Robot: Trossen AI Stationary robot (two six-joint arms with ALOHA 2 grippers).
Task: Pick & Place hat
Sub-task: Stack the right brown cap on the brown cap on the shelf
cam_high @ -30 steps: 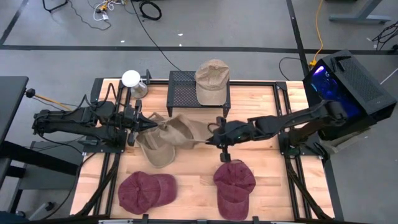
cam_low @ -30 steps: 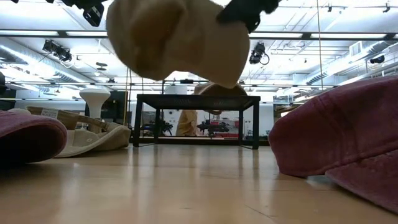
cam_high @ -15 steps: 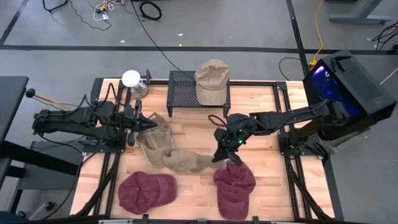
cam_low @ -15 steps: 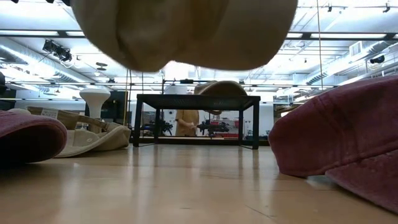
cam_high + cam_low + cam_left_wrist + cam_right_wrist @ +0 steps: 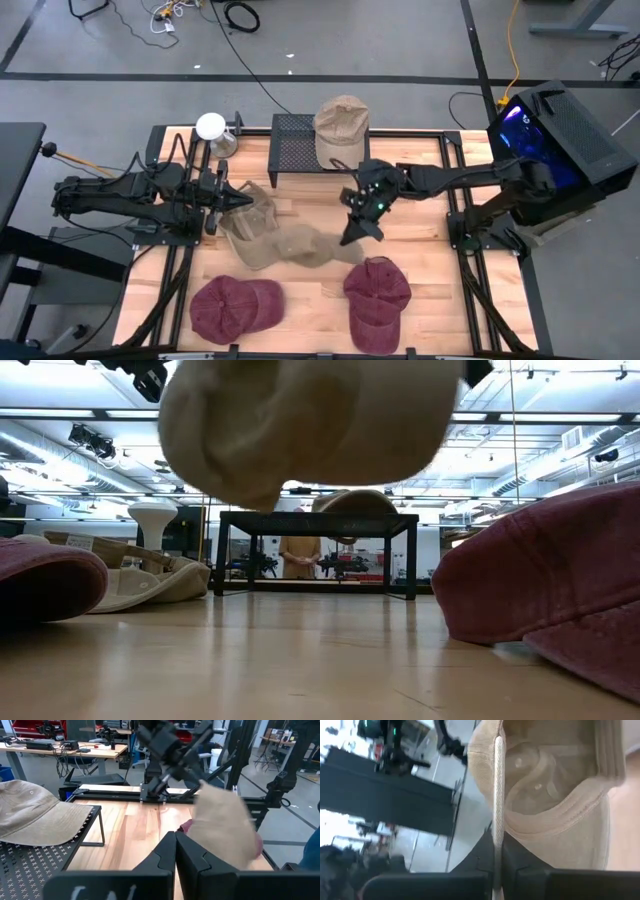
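Note:
A tan hat (image 5: 305, 245) hangs from my right gripper (image 5: 350, 237) over the table's middle, and the low view shows it (image 5: 310, 430) clear of the wood. A second tan hat (image 5: 250, 222) lies flat on the table to the left of it. My left gripper (image 5: 238, 199) is shut and stands at that hat's far left edge. It is well above the hat and does not touch it. A third tan hat (image 5: 340, 128) sits crown up on the black rack (image 5: 295, 150) at the far edge. My right gripper pinches the tan hat's brim edge (image 5: 496, 820) between its two fingers; the brim shows edge-on, with the open inside of the crown (image 5: 555, 785) beside it. The fingers slant down from the far right. The hat is lifted clear and trails left of the gripper.
Two maroon hats lie near the near edge, one left (image 5: 237, 305) and one right (image 5: 377, 298), on the near side of the held hat. A white round-topped stand (image 5: 211, 127) is at the far left corner. Bare wood shows right of the rack. A person stands in the room beyond the rack.
My right gripper swung the held hat from the table's middle toward the near edge, then drew back slightly toward the far side. It tipped so that its wrist now sits farther back and its fingers slant down. The hat stayed lifted, and its body shifted nearer and lower.

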